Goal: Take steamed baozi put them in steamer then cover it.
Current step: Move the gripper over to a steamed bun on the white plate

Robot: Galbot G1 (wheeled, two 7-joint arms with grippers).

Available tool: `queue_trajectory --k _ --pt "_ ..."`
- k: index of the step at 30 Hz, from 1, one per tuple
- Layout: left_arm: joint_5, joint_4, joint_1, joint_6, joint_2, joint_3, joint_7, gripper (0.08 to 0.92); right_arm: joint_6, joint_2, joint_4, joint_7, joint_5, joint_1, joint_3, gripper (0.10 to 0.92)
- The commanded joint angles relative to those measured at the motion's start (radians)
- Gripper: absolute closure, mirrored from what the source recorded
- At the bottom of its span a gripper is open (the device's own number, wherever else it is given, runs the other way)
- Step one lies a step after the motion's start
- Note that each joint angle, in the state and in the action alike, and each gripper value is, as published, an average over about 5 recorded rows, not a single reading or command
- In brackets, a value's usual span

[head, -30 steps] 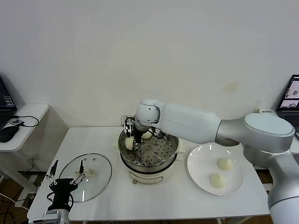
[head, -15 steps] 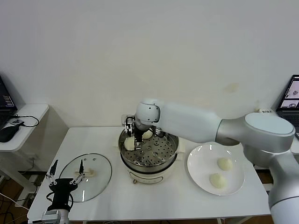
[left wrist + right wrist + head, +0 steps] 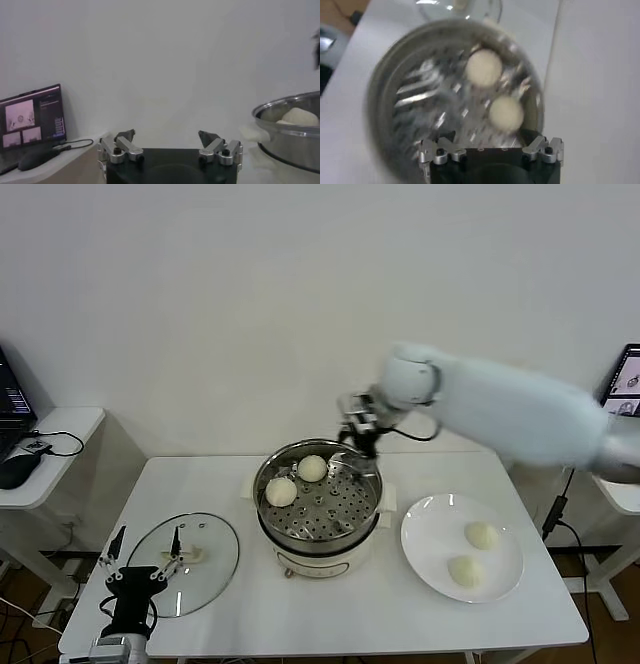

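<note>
Baozi, small round cream-white buns: two sit in shiny steel steamer (image 3: 318,502), two on flat white plate (image 3: 425,559). Right gripper (image 3: 358,427) empty, fingers spread; approach next plate bun (image 3: 482,535) from above w/ gentle squeeze. Left gripper (image 3: 141,568) parked, fingers apart.

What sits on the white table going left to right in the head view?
Left gripper → glass cover → steamer with two baozi inside → white plate holding two more.

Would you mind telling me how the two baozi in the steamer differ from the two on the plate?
The steamer pair sits on a perforated metal tray in the steamer; the plate pair lies on the smooth white plate. The steamer pair lies left of the plate pair. All four are round and cream-white.
</note>
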Motion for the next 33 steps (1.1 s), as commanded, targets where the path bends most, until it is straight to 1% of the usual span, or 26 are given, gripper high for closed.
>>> queue_trajectory --k 1,8,12,15,20,33 --pt "0.013 -0.004 0.001 0.004 -0.003 0.017 0.001 0.177 0.148 -0.445 0.199 -0.100 -0.202 -0.129 0.067 0.203" --pt "0.015 -0.003 0.007 0.010 -0.002 0.023 0.002 0.177 0.175 -0.550 0.211 -0.079 -0.340 -0.465 0.306 0.202" --pt "0.019 -0.004 0.010 0.011 -0.004 0.021 0.002 0.177 0.173 -0.550 0.204 -0.046 -0.401 -0.664 0.426 0.203" --pt "0.022 -0.005 0.014 0.012 -0.006 0.019 0.002 0.177 0.167 -0.525 0.189 -0.031 -0.428 -0.757 0.498 0.202" --pt "0.025 -0.005 0.019 0.012 -0.011 0.015 0.002 0.177 0.164 -0.472 0.154 -0.015 -0.457 -0.810 0.526 0.203" --pt "0.022 0.003 0.023 0.011 -0.015 0.002 0.003 0.177 0.137 -0.357 0.055 0.031 -0.460 -0.844 0.527 0.202"
